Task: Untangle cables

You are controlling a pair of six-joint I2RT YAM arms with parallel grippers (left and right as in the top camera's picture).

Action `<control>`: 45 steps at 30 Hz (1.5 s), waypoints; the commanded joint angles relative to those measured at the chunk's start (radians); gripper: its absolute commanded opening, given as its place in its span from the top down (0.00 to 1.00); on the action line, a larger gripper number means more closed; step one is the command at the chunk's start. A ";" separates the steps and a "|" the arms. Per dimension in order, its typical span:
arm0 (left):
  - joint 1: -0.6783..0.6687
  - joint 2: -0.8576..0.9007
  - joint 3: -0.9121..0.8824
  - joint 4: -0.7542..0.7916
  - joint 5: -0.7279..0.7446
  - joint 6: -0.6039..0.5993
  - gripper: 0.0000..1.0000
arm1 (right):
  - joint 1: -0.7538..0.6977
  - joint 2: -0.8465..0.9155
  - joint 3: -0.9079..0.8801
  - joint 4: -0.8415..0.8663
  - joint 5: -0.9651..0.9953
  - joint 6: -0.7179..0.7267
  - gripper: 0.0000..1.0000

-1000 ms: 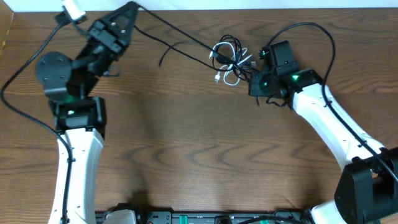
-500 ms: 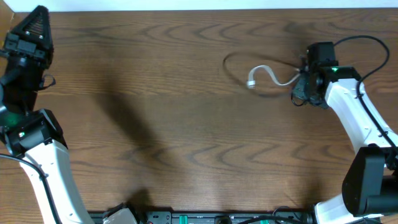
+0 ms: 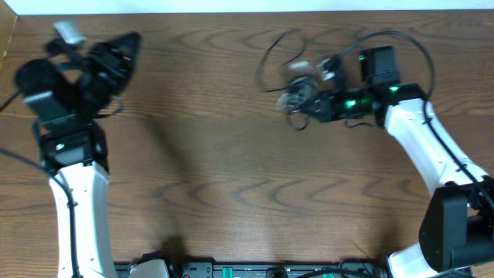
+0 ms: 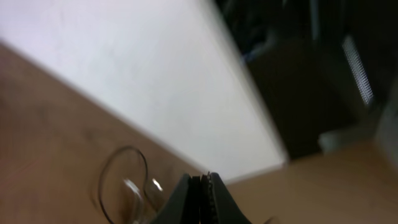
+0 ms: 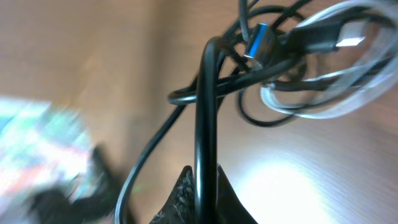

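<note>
The cables (image 3: 297, 91) are a blurred bunch of black and white cords at the table's far middle, with a thin black loop (image 3: 266, 55) arching to their left. My right gripper (image 3: 310, 103) is shut on a black cable (image 5: 205, 124). In the right wrist view that cable runs up into a tangle with a white cable (image 5: 323, 99) and a blue-tipped plug (image 5: 260, 38). My left gripper (image 3: 127, 42) is far to the left, apart from the cables. Its fingers (image 4: 202, 190) are pressed together with nothing seen between them. A thin cable loop (image 4: 121, 180) shows beyond them.
The wooden table (image 3: 231, 170) ends at a white wall along its far edge (image 3: 231, 9). The thick black arm wires (image 3: 417, 46) arch over the right arm and hang beside the left arm (image 3: 11, 100).
My right gripper has swung left, and the cables now sit bunched at its fingers instead of trailing out. My left arm has moved back in from the left edge, its gripper pointing right.
</note>
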 commanded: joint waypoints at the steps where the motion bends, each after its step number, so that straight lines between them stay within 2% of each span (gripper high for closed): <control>1: -0.076 0.019 0.021 -0.095 0.022 0.221 0.93 | 0.036 -0.008 0.004 0.001 -0.209 -0.143 0.99; 5: -0.152 0.037 0.019 -0.291 0.022 0.374 0.92 | 0.039 -0.008 0.004 -0.011 0.013 -0.021 0.99; 11: -0.255 0.096 0.016 -0.586 -0.042 0.573 0.91 | 0.027 -0.008 0.004 -0.036 0.137 0.034 0.99; 14: -0.324 0.150 0.012 -0.660 -0.041 0.637 0.83 | 0.034 -0.008 0.004 -0.048 0.137 0.034 0.99; 15: -0.344 0.165 0.012 -0.669 -0.041 0.648 0.76 | 0.038 -0.008 0.004 -0.053 0.137 0.034 0.99; 20: -0.455 0.249 0.012 -0.654 -0.037 0.715 0.57 | 0.056 -0.008 0.004 -0.065 0.137 0.034 0.99; 22: -0.498 0.280 0.012 -0.651 -0.038 0.777 0.53 | 0.056 -0.008 0.004 -0.066 0.137 0.034 0.99; 24: -0.528 0.305 0.012 -0.648 -0.048 0.851 0.42 | 0.056 -0.008 0.004 -0.068 0.137 0.034 0.99; 25: -0.544 0.319 0.012 -0.642 -0.080 0.875 0.40 | 0.056 -0.008 0.004 -0.070 0.137 0.034 0.99; 28: -0.575 0.343 0.012 -0.616 -0.224 0.927 0.40 | 0.056 -0.008 0.004 -0.077 0.137 0.034 0.99; 30: -0.597 0.348 0.012 -0.581 -0.350 1.007 0.40 | 0.056 -0.008 0.004 -0.079 0.137 0.034 0.99; 35: -0.624 0.348 0.012 -0.507 -0.494 1.126 0.39 | 0.056 -0.008 0.004 -0.080 0.137 0.035 0.99; 41: -0.655 0.356 0.012 -0.476 -0.507 1.201 0.39 | 0.056 -0.008 0.004 -0.079 0.137 0.042 0.99; 45: -0.678 0.378 0.012 -0.448 -0.507 1.204 0.38 | 0.056 -0.008 0.004 -0.076 0.137 0.042 0.99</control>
